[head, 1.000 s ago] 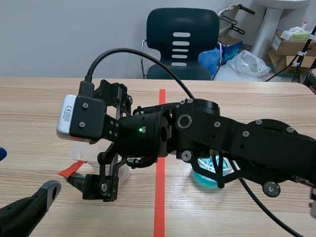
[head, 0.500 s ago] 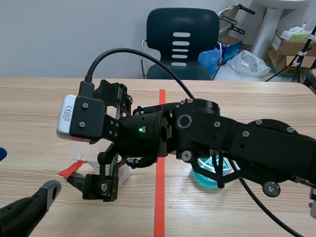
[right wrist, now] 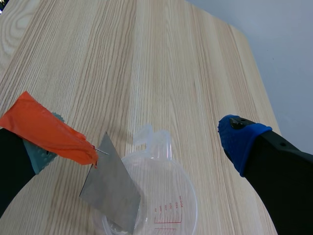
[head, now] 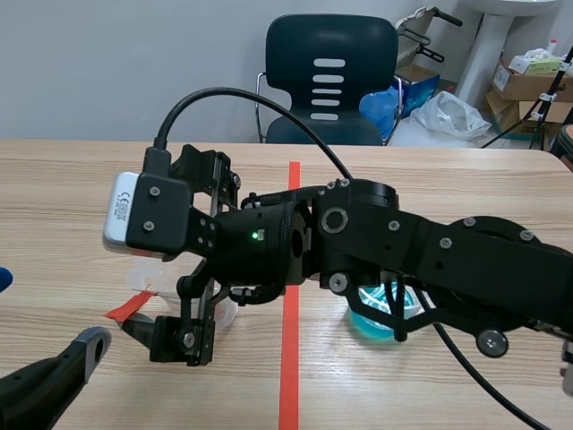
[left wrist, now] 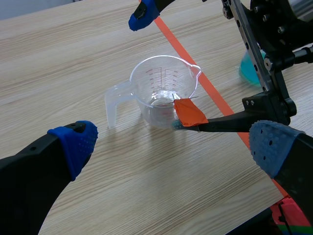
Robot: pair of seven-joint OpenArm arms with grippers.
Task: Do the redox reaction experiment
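The right arm comes in from the right edge of the scene view and reaches past the red tape line to the lower left. The right gripper (right wrist: 142, 142) stands with its fingers wide apart, hanging over a clear measuring cup (left wrist: 139, 90) on the wooden table (head: 72, 179). An orange tag (right wrist: 46, 129) lies against the grey-green pad of one finger and is not pinched from the other side. A thin wire joins the tag to a grey metal sheet (right wrist: 110, 188). The sheet hangs tilted, with its lower edge down inside the cup. The other finger, with its blue pad, is on the far side of the cup and well clear of it.

The left gripper (left wrist: 173, 144) sits low in the lower left corner of the scene view, its fingers spread wide and holding nothing. The cup stands on the table ahead of it, between the lines of its two fingers, with the handle toward one side and the spout toward the tape line.

A container of blue-green liquid (head: 374, 319) stands just right of the tape line in the scene view, low and mostly hidden behind the right arm, well apart from the cup.

At the top centre, beyond the table, stands a dark chair (head: 331, 76), and boxes and bags (head: 452, 112) fill the upper right corner.
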